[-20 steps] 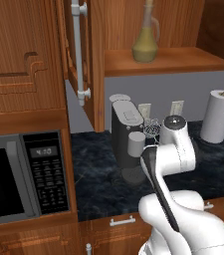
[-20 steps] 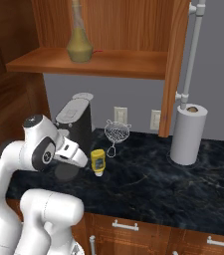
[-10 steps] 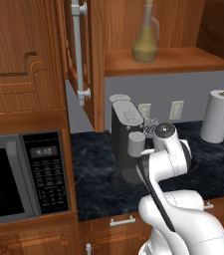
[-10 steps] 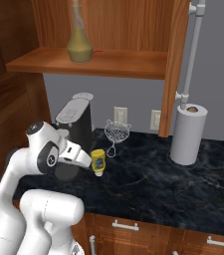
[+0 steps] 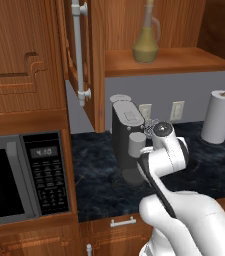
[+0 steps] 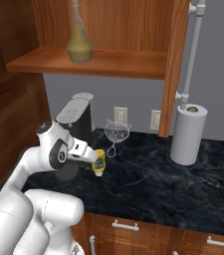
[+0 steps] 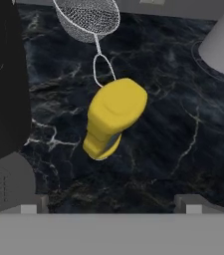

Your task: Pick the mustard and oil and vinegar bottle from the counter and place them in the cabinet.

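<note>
The mustard [image 6: 99, 164], a small yellow squeeze bottle, stands on the dark counter [image 6: 158, 185] and fills the middle of the hand view [image 7: 114, 117]. My gripper [image 6: 90, 155] hovers just left of and above it, open; in the hand view the gripper [image 7: 112, 204] has its fingertips [image 7: 32, 207] wide apart, and the bottle lies ahead of them, ungripped. The oil and vinegar bottle [image 5: 146, 38], an olive-gold cruet [image 6: 79, 43], stands on the shelf of the open cabinet [image 5: 184, 58] [image 6: 128, 58]. In the left base view my arm hides the mustard.
A black coffee machine [image 5: 126, 134] [image 6: 76, 114] stands right beside the hand. A wire strainer [image 6: 116, 133] [image 7: 86, 17] lies behind the mustard. A paper towel roll [image 5: 219, 118] [image 6: 187, 135] is at the right. The cabinet door [image 5: 77, 50] hangs open; a microwave [image 5: 19, 175] sits left.
The arm has lowered and carried the hand forward to the mustard. The jaws have stayed open. The cruet on the shelf has not moved.
</note>
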